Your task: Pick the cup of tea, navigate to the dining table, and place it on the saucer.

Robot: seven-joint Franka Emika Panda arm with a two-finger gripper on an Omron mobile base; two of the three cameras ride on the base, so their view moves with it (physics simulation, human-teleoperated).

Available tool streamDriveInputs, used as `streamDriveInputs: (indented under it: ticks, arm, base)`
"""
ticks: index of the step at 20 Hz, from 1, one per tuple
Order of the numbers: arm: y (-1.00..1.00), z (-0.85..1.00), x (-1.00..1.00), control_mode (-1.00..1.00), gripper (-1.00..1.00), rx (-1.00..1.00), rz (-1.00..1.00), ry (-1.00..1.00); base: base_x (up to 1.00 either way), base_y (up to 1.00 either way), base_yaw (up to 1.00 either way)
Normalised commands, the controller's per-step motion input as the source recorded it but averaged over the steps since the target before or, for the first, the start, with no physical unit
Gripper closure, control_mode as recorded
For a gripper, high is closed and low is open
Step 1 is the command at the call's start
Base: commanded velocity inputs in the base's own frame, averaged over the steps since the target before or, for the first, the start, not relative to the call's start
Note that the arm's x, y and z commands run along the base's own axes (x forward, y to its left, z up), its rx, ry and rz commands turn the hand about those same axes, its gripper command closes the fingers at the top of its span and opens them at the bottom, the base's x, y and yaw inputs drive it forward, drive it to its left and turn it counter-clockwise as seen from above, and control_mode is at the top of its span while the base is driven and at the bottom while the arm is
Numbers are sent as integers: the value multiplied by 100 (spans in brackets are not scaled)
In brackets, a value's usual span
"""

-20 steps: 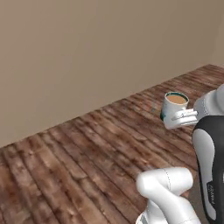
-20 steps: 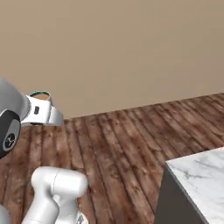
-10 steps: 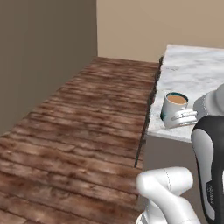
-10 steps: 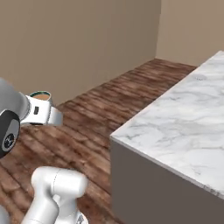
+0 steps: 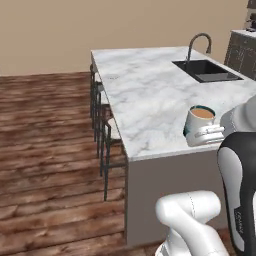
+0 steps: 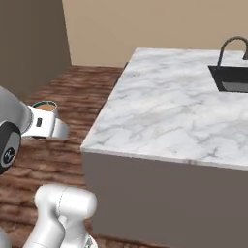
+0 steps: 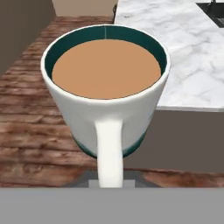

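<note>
Ahead of your base, the dining table [image 5: 150,95] now spans both base views: a marble surface with its near edge facing you and its left corner just short of the arm in the left base view. Along its left side you see stools [image 5: 102,125] tucked under the overhang, and beyond them open wood floor [image 5: 45,150] running to the beige wall. At the far right of the surface sit the black sink [image 5: 206,70] and the curved faucet [image 5: 197,45]; the marble between the near edge and the sink is bare. In the right base view the near corner of the surface lies to the right of the arm, with floor to its left and a brown wall [image 6: 29,43] at the far left. Your pincer [image 5: 204,136] is closed on the cup of tea [image 5: 200,120], which is held upright in the air, tea level, at about the height of the surface and just at its near edge in the left base view. The hand view shows the cup's handle facing the camera, with the surface edge behind it to the right. Compared with half a second ago, the whole scene has shifted: the base has turned, the surface has come nearer and more square-on, and sink and faucet have come into view. The cup sits unchanged in the grip.
</note>
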Motion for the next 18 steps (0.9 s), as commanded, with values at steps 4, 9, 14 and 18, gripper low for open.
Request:
streamDriveInputs:
  ticks: [4,9,14,18]
  arm:
    - [0,0,0,100,100,0,0,0]
    - [0,0,0,100,100,0,0,0]
    - [0,0,0,100,100,0,0,0]
    - [0,0,0,100,100,0,0,0]
  base:
    - [12,28,-72]
    - [0,30,-56]
    - [0,99,-29]
    - [0,100,-4]
